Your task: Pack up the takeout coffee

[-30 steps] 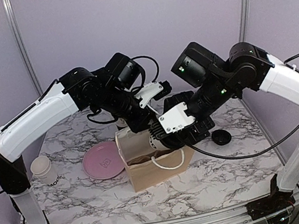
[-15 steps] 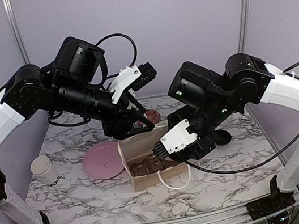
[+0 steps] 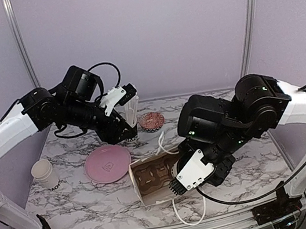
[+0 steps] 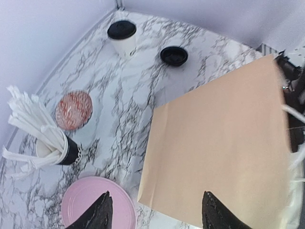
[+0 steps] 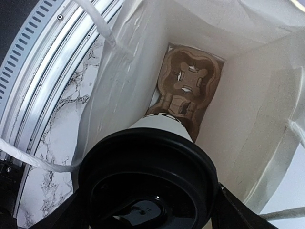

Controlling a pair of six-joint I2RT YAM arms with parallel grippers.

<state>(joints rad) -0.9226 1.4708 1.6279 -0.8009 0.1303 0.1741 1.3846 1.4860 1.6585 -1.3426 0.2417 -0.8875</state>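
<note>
An open brown paper bag (image 3: 149,196) with white string handles sits on the white marbled surface (image 3: 85,202), a brown cardboard cup carrier (image 3: 151,176) inside. The black-and-white right arm (image 3: 230,119) hangs at its right rim. A round pink plate (image 3: 108,163) lies just left of it, a lettered white paper cup (image 3: 45,172) farther left. The left arm (image 3: 75,107) reaches toward the back, near a small red patterned bowl (image 3: 151,120).

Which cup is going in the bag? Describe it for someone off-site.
Find the open paper bag on the marble table. The coffee cup hangs over its mouth, gripped by the right end effector. It is white with a black lid; the white cup at the left edge has no lid, and the other lidded cup stands on the table.
</note>
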